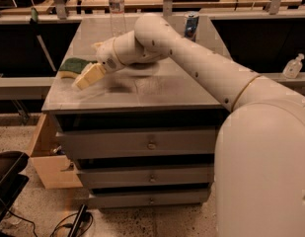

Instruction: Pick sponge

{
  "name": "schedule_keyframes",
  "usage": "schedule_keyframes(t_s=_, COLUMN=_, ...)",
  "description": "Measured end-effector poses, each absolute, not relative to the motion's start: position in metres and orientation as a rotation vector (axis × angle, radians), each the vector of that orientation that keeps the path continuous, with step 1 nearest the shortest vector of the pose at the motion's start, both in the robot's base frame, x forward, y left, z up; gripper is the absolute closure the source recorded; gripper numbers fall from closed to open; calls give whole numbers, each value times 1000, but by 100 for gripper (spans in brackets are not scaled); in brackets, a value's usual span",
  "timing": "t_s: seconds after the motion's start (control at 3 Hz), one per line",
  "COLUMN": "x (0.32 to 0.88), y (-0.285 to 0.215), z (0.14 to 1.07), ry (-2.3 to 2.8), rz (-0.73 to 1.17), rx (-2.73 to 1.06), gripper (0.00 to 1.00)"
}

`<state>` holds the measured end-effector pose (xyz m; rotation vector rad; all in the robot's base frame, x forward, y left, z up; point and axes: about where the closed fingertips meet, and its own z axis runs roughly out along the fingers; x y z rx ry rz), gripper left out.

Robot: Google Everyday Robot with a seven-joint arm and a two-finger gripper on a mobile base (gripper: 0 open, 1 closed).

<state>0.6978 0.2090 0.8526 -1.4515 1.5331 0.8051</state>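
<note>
The sponge (73, 66) lies flat near the left edge of the grey cabinet top (157, 90), dark green on top with a yellow base showing at its near edge. My gripper (85, 78) reaches in from the right, its pale-yellow fingers (89, 76) pointing down-left, right beside the sponge's near right corner and partly overlapping it in the view.
A clear water bottle (116, 6) and a blue can (191, 26) stand at the back of the cabinet top. A hand sanitiser bottle (292, 66) sits on a ledge at the right. An open cardboard box (51, 159) is on the floor at the left.
</note>
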Motion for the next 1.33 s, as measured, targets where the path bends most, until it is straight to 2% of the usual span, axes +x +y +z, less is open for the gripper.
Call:
schedule_keyframes(t_s=0.33, x=698, y=213, z=836, ry=1555, rz=821, rx=-1452, gripper=19)
schedule_keyframes(t_s=1.33, x=695, y=213, z=829, ry=1574, rz=836, rx=-1418, gripper=87)
